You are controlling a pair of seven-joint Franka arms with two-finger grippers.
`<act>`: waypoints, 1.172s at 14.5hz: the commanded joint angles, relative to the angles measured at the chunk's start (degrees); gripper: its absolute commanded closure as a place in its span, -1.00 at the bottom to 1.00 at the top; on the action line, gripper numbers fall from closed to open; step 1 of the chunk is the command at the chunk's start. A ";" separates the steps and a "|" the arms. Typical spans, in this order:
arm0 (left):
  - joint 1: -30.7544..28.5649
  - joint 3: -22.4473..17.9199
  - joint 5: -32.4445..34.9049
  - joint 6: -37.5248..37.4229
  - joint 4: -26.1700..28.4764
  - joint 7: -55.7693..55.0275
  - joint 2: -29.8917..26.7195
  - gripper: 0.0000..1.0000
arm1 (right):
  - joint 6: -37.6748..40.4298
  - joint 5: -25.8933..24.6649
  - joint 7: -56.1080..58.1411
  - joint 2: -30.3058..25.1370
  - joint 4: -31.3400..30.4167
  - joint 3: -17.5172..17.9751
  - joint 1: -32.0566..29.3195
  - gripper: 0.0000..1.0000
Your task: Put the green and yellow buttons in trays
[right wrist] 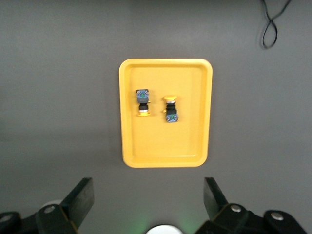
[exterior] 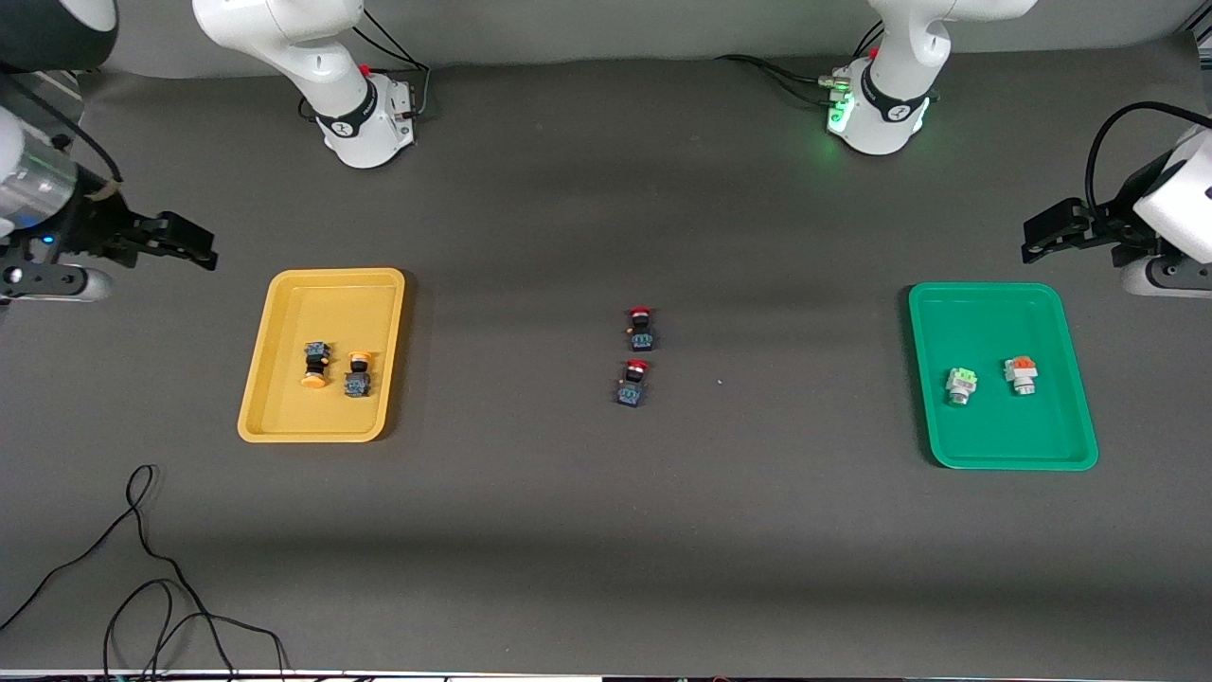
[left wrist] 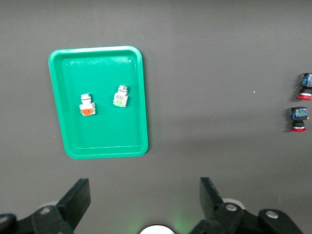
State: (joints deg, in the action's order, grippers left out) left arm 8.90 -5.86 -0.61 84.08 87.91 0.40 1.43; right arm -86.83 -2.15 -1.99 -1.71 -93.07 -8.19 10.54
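The yellow tray (exterior: 284,426) lies toward the right arm's end; two orange-yellow capped buttons (exterior: 315,366) (exterior: 358,374) lie in it. They also show in the right wrist view (right wrist: 143,103) (right wrist: 170,108) inside the yellow tray (right wrist: 195,146). The green tray (exterior: 985,322) lies toward the left arm's end and holds the pale-green-topped button (exterior: 961,385) and the orange-topped button (exterior: 1020,375); both show in the left wrist view (left wrist: 121,96) (left wrist: 87,104) in that tray (left wrist: 107,141). My right gripper (exterior: 194,248) is open and empty, high beside the yellow tray. My left gripper (exterior: 1046,237) is open and empty, high beside the green tray.
Two red-capped black-blue switches (exterior: 640,328) (exterior: 633,383) lie on the dark mat midway between the trays, also in the left wrist view (left wrist: 305,87) (left wrist: 298,118). A loose black cable (exterior: 142,568) lies near the front edge toward the right arm's end.
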 commanded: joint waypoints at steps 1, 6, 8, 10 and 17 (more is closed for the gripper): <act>0.86 -0.74 0.52 0.20 -0.28 -0.75 -0.46 -1.00 | -2.98 -0.93 6.65 -1.02 -0.81 -1.21 -0.96 -0.99; 0.86 -0.74 0.44 -0.23 -0.37 -0.66 -0.46 -1.00 | -3.43 -0.67 5.86 2.76 4.73 -0.95 -2.01 -0.99; 0.86 -0.82 0.52 -0.32 -0.37 -0.66 -0.46 -1.00 | -3.26 -0.67 5.94 2.50 4.74 -0.95 -2.01 -0.99; 0.86 -0.82 0.44 -0.41 -0.37 -0.75 -0.46 -1.00 | -2.55 -0.67 5.60 2.41 4.91 -0.08 -2.01 -0.99; 0.86 -0.82 0.52 -0.59 -0.28 -0.75 -0.46 -1.00 | -1.77 -2.25 3.22 6.71 11.23 2.30 -2.81 -0.99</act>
State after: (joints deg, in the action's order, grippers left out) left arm 8.89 -6.01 -0.61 84.05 87.91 0.38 1.43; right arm -90.09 -3.28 2.18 2.16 -86.56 -6.93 8.45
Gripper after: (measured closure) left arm 0.000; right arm 0.000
